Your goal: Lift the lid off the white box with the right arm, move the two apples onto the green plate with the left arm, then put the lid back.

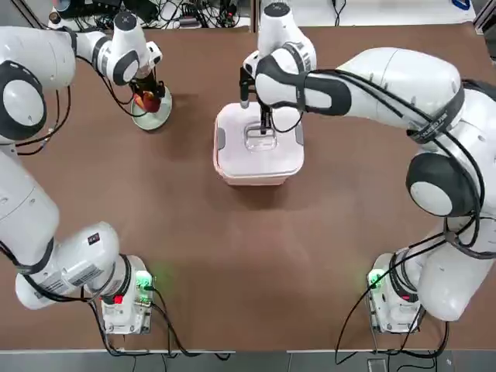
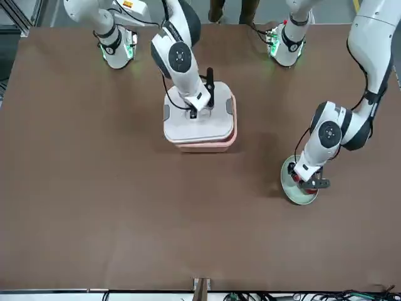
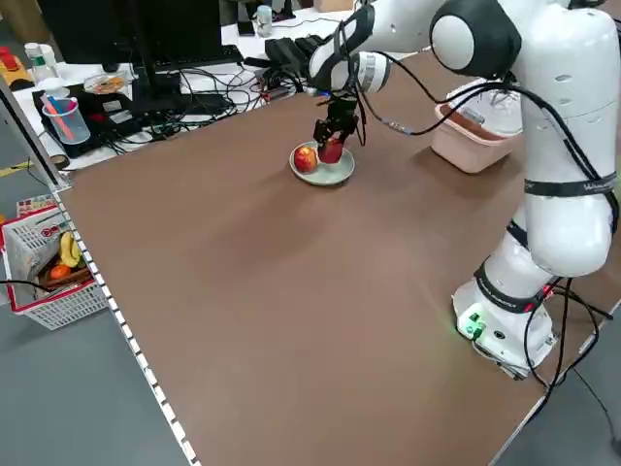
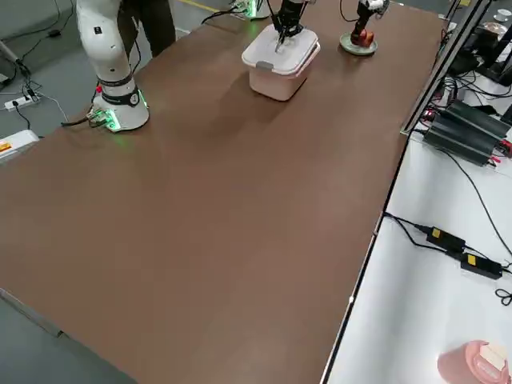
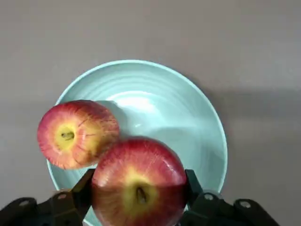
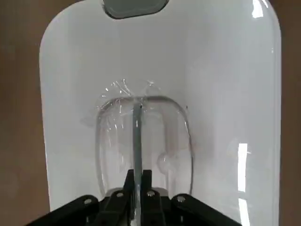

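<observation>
On the brown tabletop the white box stands near the middle, toward the far side. The lid sits on top of the box, and the right end effector is above it with its fingers pressed together on the flat handle of the lid. Far to the left of the box is the green plate. One apple lies on the plate. The left end effector is just above the plate and pinches the second apple between its fingers, beside the first one.
</observation>
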`<action>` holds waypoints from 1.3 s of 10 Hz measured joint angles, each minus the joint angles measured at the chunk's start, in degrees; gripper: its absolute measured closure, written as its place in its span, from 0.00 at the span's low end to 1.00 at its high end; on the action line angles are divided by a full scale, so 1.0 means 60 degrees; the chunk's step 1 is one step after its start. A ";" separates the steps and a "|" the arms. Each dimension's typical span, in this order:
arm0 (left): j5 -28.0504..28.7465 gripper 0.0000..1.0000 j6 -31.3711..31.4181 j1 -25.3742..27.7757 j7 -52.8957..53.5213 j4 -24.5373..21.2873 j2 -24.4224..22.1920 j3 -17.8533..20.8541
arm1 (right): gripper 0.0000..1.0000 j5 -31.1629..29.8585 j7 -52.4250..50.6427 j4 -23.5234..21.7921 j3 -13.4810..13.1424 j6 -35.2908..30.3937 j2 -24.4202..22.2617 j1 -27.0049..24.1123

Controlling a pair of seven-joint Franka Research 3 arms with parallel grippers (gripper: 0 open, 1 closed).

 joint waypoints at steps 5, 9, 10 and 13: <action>0.0000 0.19 0.0640 -0.0305 0.0000 -0.0215 0.0105 0.0365 | 0.93 -0.0012 0.0240 0.0221 -0.0019 0.0009 0.0387 0.0070; 0.0000 0.01 0.0726 -0.0393 -0.0003 -0.0089 -0.0048 0.0368 | 0.93 -0.0022 0.0610 0.0677 -0.0019 0.0009 0.0714 0.0102; 0.0000 0.01 0.0726 -0.0399 -0.0002 -0.0046 -0.0191 0.0397 | 0.93 -0.0053 0.0696 0.0713 -0.0019 0.0009 0.0765 0.0126; -0.0394 0.00 0.0453 -0.0932 0.0004 0.0049 -0.1309 0.0785 | 0.93 -0.0271 0.0729 0.0821 -0.0035 0.0004 0.0845 0.0140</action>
